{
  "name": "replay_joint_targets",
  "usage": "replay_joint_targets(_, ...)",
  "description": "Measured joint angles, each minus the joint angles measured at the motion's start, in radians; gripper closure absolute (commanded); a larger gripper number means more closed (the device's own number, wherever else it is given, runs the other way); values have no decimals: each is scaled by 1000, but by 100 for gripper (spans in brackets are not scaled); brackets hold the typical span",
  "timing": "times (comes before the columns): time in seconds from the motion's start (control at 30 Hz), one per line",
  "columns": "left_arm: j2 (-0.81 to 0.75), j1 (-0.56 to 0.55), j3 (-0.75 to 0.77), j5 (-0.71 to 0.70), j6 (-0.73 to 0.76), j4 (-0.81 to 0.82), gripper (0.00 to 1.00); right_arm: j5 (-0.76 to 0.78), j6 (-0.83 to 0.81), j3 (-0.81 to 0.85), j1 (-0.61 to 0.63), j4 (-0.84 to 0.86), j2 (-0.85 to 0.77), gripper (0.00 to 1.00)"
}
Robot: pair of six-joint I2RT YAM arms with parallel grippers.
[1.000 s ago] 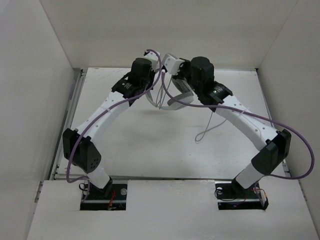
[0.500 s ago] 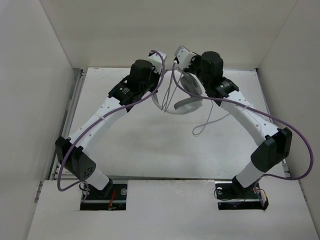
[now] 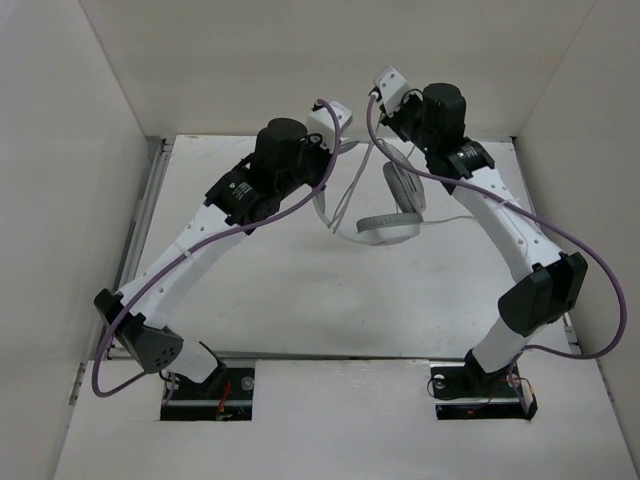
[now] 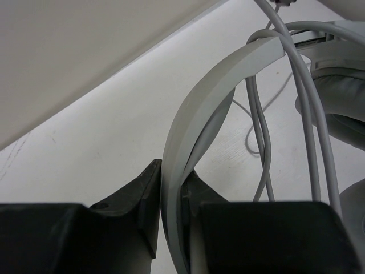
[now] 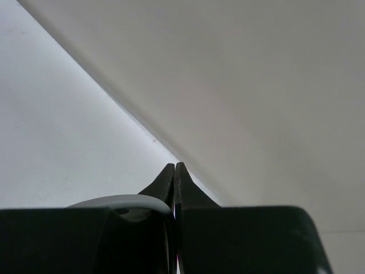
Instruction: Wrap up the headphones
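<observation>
Headphones held over the table by the left arm.
The left gripper (image 4: 172,171) is clenched on the headband (image 4: 228,74) of the headphones (image 3: 390,224), which hang above the rear middle of the table (image 3: 280,290). The thin grey cable (image 4: 308,114) is looped over the band. The right gripper (image 5: 174,169), raised over the table's back edge, has its fingers pressed together, with the cable held between them.

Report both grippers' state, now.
Left gripper: closed on the headphones.
Right gripper: closed; the headphones' cable in its grip.
</observation>
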Motion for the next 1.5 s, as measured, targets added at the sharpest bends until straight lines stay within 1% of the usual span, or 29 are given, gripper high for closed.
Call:
replay_joint_targets(0.2,-1,-3,70,8,22,-30,100,-178,189,6,-72,-73,0,92)
replay_joint_targets(0.33,1,-18,137,13,23,-67,100,-315,333,6,-91,-98,0,92)
replay_joint_targets(0.43,19,-27,229,21,16,-95,100,-436,448,-6,-91,-95,0,92)
replay_joint_targets(0.6,90,-31,424,31,-2,-119,100,-589,614,-52,-77,-79,3,91)
replay_joint_targets(0.67,115,-31,488,31,-3,-133,100,-660,687,-66,-72,-50,8,91)
replay_joint_targets(0.77,150,-33,560,28,2,-157,100,-768,825,-107,-63,38,10,91)
replay_joint_targets(0.9,198,-39,627,10,9,-174,100,-884,1033,-199,-35,213,10,90)
replay_joint_targets(1.1,249,-44,694,-11,29,-212,100,-996,1331,-327,1,510,13,85)
replay_joint_targets(1.2,251,-60,696,-11,43,-217,100,-1025,1485,-353,-3,660,24,83)
replay_joint_targets(1.3,251,-73,696,-13,54,-212,100,-1029,1629,-365,-22,769,39,81)
replay_joint_targets(1.4,251,-76,696,-18,57,-203,100,-1031,1722,-374,-48,839,50,80)
replay_joint_targets(1.5,251,-77,700,-27,57,-171,100,-1031,1779,-388,-76,881,52,79)
